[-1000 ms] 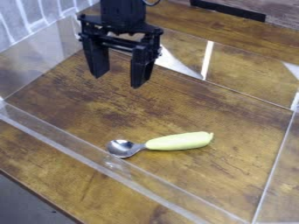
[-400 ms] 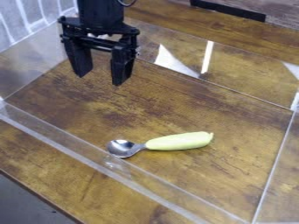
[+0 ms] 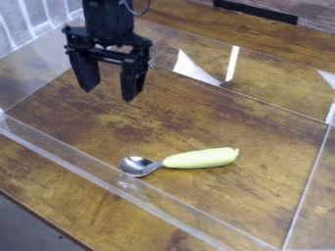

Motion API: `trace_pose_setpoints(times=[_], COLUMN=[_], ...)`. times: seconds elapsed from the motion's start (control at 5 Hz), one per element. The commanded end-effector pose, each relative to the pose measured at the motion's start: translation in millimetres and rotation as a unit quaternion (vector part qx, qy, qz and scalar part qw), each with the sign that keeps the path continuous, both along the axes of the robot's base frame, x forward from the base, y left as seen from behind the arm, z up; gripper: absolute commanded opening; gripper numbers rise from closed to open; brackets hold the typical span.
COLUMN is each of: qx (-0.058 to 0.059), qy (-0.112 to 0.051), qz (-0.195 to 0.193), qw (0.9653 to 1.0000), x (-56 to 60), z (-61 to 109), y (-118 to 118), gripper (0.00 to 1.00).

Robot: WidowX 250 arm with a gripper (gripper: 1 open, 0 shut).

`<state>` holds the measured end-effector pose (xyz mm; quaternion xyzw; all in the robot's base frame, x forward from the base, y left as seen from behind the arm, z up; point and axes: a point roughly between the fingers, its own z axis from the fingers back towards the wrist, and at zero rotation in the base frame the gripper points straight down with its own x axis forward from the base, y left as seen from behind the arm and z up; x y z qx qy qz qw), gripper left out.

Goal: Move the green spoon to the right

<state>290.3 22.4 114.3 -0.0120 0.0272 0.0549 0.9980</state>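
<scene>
The green spoon (image 3: 181, 160) lies flat on the wooden table near the front, its yellow-green handle pointing right and its shiny metal bowl to the left. My gripper (image 3: 108, 92) hangs above the table at the upper left, well behind and left of the spoon. Its two black fingers (image 3: 85, 74) stand apart, open, with nothing between them.
A clear acrylic wall (image 3: 78, 162) rings the wooden table (image 3: 249, 118), with a low front edge just in front of the spoon and a taller pane on the right (image 3: 314, 186). A light tiled wall sits at the back left.
The gripper has moved left over the last second, then dropped slightly. The spoon has not moved.
</scene>
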Motion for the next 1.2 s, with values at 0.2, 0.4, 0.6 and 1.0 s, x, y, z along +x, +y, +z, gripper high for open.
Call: trace_pose_setpoints(times=[0.2, 0.4, 0.6, 1.0], qx=[0.014, 0.018, 0.018, 0.012], qy=[-0.008, -0.006, -0.002, -0.002], qz=[0.019, 0.028, 0.042, -0.001], qw=[0.9997, 0.9994, 0.9990, 0.9999], x=[12.1, 17.0, 17.9, 21.6], z=[13.3, 17.9, 11.2, 17.8], y=[-4.4, -6.5, 3.5, 26.4], gripper=[1.00, 1.00, 1.00, 1.00])
